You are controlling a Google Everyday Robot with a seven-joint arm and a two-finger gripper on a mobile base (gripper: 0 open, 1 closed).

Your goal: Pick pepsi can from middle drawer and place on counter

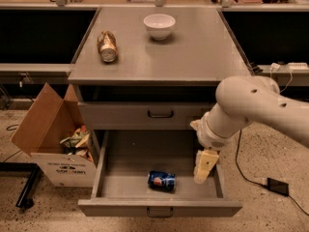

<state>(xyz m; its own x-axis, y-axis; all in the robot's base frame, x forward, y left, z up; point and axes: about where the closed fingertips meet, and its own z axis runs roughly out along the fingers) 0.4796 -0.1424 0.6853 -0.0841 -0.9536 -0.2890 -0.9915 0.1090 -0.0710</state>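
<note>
The gripper hangs at the right side of the open middle drawer, pointing down. It holds nothing, and it is released. The pepsi can lies on its side on the drawer floor near the front panel, left of the gripper and apart from it. Its long axis runs left to right. The next move probably requires a shift left and down. The counter is above.

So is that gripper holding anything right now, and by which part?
Nothing. The gripper hangs empty over the open middle drawer; the pepsi can lies on its side on the drawer floor, apart from it.
</note>
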